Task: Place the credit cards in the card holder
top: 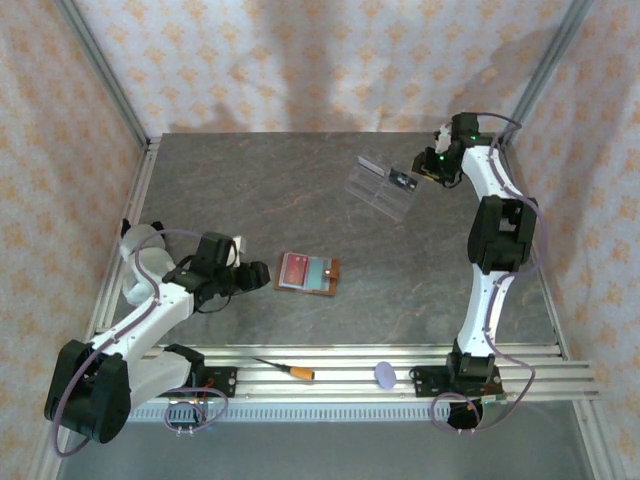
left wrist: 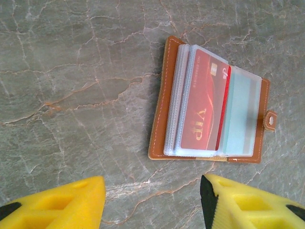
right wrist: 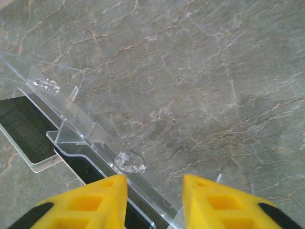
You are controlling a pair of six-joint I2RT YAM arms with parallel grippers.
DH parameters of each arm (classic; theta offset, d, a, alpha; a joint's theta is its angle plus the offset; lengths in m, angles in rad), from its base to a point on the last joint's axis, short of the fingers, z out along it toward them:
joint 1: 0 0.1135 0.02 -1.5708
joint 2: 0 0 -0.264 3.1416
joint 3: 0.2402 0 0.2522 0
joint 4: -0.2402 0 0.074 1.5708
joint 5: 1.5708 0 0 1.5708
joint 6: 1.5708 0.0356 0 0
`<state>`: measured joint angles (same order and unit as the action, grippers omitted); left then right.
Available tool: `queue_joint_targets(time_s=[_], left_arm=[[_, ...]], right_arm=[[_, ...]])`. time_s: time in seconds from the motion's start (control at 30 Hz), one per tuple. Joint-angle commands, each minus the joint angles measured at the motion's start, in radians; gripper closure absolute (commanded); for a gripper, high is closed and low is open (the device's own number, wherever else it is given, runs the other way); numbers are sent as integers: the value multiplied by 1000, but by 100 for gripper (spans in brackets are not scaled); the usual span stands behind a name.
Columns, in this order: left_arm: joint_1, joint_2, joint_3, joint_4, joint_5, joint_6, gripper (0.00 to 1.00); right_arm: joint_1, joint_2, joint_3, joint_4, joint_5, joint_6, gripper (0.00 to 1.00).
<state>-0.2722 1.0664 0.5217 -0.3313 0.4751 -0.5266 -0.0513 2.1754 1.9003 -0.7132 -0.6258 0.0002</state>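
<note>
The wallet [top: 308, 272] lies open on the table [top: 250, 190], a little below the middle of the overhead view. In the left wrist view it sits in the upper right. The red card [left wrist: 205, 112] and the green card [left wrist: 240, 114] lie side by side in its clear sleeves, the red one on the left. The left gripper [left wrist: 152, 202] hangs just left of the wallet in the overhead view, its fingers partly open with nothing between them. The right gripper [right wrist: 155, 202] is in the upper right of the overhead view, at the clear tray [right wrist: 71, 124]. Its fingers stand partly apart over the tray's rim, though contact is hard to judge. A dark card [right wrist: 24, 129] lies at the tray's right.
</note>
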Motion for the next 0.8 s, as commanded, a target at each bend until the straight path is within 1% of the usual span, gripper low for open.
queue_joint_targets(time_s=[0.0, 0.13, 0.2, 0.4, 0.47, 0.53, 0.6, 0.67, 0.77], left_arm=[[9, -2, 12, -36, 13, -13, 44], [9, 6, 16, -28, 22, -14, 44], [8, 11, 21, -33, 22, -14, 43], [8, 29, 58, -37, 38, -14, 43], [8, 28, 62, -16, 51, -14, 44], [8, 33, 67, 6, 71, -39, 43], [8, 44, 81, 8, 87, -47, 44], [7, 55, 79, 21, 92, -54, 44], [5, 73, 67, 52, 101, -66, 44]], right_arm=[[2, 9, 7, -39, -98, -20, 72], [3, -31, -73, 8, -205, 6, 75], [9, -64, -143, 41, -246, 32, 76], [67, -177, -346, 131, -291, 95, 76], [88, -210, -400, 164, -303, 125, 76], [110, -245, -441, 170, -302, 135, 75], [128, -292, -491, 182, -293, 155, 72], [139, -340, -547, 211, -269, 187, 71], [153, -408, -619, 239, -234, 205, 66]])
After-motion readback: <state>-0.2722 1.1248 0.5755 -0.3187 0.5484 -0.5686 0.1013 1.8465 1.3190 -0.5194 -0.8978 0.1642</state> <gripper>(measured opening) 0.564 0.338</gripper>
